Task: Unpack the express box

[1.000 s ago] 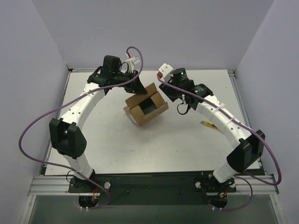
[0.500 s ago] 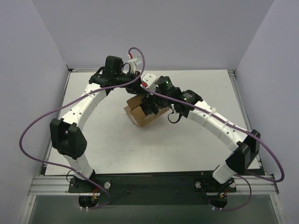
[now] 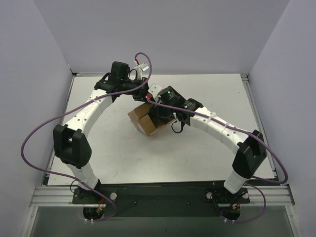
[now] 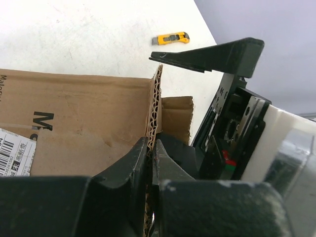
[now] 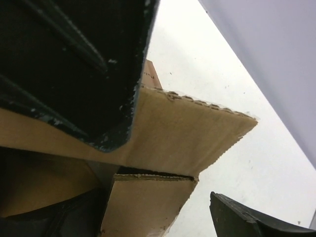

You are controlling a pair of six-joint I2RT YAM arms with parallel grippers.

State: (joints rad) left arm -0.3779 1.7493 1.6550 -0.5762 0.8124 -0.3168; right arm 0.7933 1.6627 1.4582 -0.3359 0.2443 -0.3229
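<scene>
Two white-and-black arms meet over the brown corrugated cardboard express box (image 3: 142, 121). It is held up, tilted, above the white worktop (image 3: 197, 158), a little left of centre and toward the far side, turned corner-on to the arm bases. The left pincer (image 4: 150, 154) is clenched on an upright top flap (image 4: 154, 106) of the box. That flap's ragged corrugated edge runs straight up between the two black fingers, which press on it from either side. On the brown face beside that grip there is dark printed lettering and, at the edge of the left wrist view, a white barcode label (image 4: 15, 158). The right pincer (image 5: 168, 170) hangs over the top of the box with its fingers spread wide, gripping nothing. One black finger (image 5: 74, 64) reaches into the open box, and the other fingertip shows well apart from it, over bare worktop. Whether the finger inside actually touches the cardboard I cannot tell. Beyond the box a slim yellow-and-black utility knife (image 4: 170, 38) lies flat on the worktop, well apart from both pincers.
</scene>
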